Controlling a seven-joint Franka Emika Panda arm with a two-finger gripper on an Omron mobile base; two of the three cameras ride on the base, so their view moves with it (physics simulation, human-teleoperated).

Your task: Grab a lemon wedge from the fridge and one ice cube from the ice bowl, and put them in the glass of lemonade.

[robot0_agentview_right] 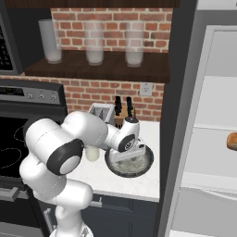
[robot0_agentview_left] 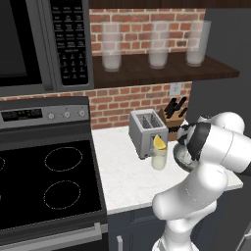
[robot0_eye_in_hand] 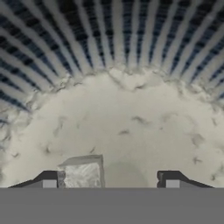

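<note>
While inside the ice bowl (robot0_eye_in_hand: pixel 131 52), the pincer (robot0_eye_in_hand: pixel 111 179) gapes.

My arm (robot0_agentview_right: pixel 69 139) is glossy white, built of fat rounded segments with dark grey caps and bands at the joints. The wrist housing is white with a black round disc. My tool (robot0_eye_in_hand: pixel 110 179) ends in two small dark fingertips (robot0_eye_in_hand: pixel 49 179) with pale pads.

In the left base view the arm's white body covers most of the ice bowl (robot0_agentview_left: pixel 179 156). In the right base view the arm hides much of the glass of lemonade (robot0_agentview_right: pixel 93 153). The orange-brown lump (robot0_agentview_right: pixel 232 141) is cut by the right edge. The fingertips (robot0_eye_in_hand: pixel 173 179) sink behind the bottom band.
</note>
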